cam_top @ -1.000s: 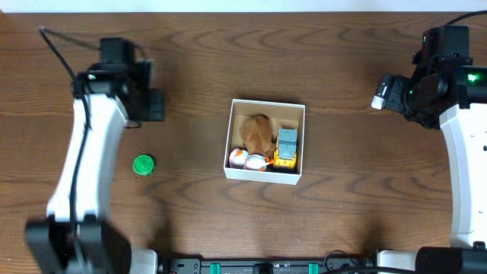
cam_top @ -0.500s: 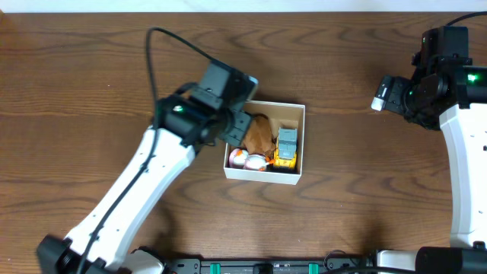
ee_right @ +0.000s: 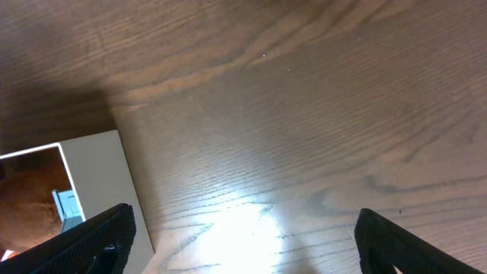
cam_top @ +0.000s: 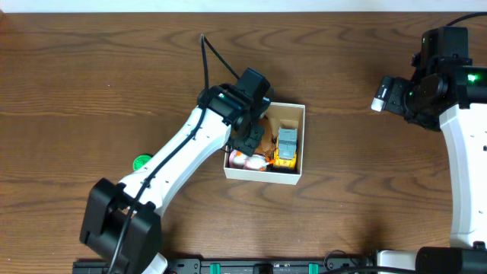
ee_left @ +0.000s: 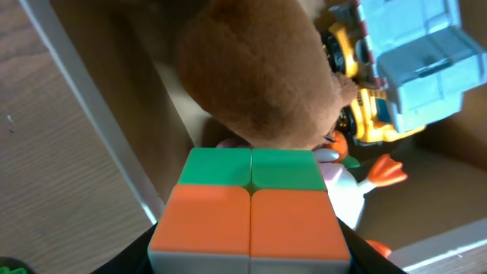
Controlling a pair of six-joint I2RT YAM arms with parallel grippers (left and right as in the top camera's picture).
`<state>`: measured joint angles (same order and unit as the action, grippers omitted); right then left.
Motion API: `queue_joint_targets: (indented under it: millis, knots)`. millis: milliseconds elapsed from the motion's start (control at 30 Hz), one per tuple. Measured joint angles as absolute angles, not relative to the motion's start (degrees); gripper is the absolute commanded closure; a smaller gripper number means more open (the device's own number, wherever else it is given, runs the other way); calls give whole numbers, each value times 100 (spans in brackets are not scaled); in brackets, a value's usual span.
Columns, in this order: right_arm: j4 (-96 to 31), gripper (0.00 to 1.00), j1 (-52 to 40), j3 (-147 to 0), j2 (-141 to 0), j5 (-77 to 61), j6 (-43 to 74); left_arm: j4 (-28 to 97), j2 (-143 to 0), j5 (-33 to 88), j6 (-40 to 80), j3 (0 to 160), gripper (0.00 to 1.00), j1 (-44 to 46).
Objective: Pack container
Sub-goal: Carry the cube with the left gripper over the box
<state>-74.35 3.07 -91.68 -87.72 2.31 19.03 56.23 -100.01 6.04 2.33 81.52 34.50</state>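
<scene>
Overhead: straight down, far, whole table (cam_top: 91,61). Left wrist: very close, looking into container (ee_left: 125,84). Right wrist: oblique over tabletop; all three share the container.

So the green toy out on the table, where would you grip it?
Come straight down and pinch the green toy across its outer edge. It looks small and rounded on open table, so no side matters; the left arm half hides it.

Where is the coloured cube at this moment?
In the left wrist view, the cube sits in the left gripper, over the left side of the container, right next to the brown plush.
</scene>
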Motion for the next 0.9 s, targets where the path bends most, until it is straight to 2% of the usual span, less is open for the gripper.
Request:
queue_joint_targets:
  millis: [67,200,300,600,700,767,833,900]
  knots:
    - [-7435,6,307,-9168,-8772,231,1903,5623,-10047,604,259,8152,51,3450]
    - [-7439,6,307,-9168,-8772,231,1903,5623,-10064,604,290,8152,38,3450]
    - [-7441,6,307,-9168,-8772,231,1903,5627,-10064,604,281,8152,23,3450]
    - [-7443,6,307,-9168,-8772,231,1883,5634,-10064,604,298,8152,18,3450]
    - [-7443,6,307,-9168,-8772,231,1883,5634,-10062,602,301,8152,19,3450]
    - [-7443,6,307,-9168,-8772,231,1883,5636,-10053,602,314,8152,26,3450]
    - [-7443,6,307,-9168,-8772,231,1883,5636,-10020,578,325,8152,47,3450]
    - [-7443,6,307,-9168,-8772,231,1883,5636,-9891,513,311,8152,62,3450]
